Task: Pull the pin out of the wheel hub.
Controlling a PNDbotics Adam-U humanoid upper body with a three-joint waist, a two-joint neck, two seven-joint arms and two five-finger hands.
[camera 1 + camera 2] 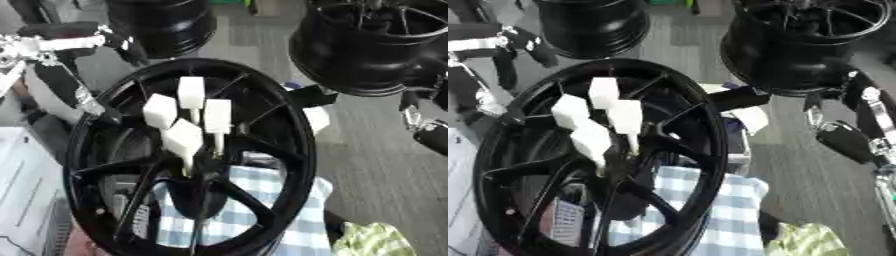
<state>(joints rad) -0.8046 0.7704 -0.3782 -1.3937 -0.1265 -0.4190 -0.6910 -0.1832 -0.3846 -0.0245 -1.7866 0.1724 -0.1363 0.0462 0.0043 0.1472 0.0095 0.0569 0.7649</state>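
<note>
A large black wheel hub (289, 145) lies flat in the middle. Several pins with white block heads stick out of its centre: one at the top (191, 92), one at the left (160, 111), one at the right (217, 116) and a lower one (184, 137). My left arm comes down from the upper left, and its hand (90, 106) lies at the hub's left rim; its fingers are not clear. My right hand (846, 141) hangs at the right edge, apart from the hub, dark and hard to read. No hand is on a pin.
Two more black wheels stand behind, one at the upper left (166, 25) and one at the upper right (376, 45). A blue checked cloth (262, 200) lies under the hub, a green checked cloth (372, 240) at the lower right. A white box (22, 190) is at the left.
</note>
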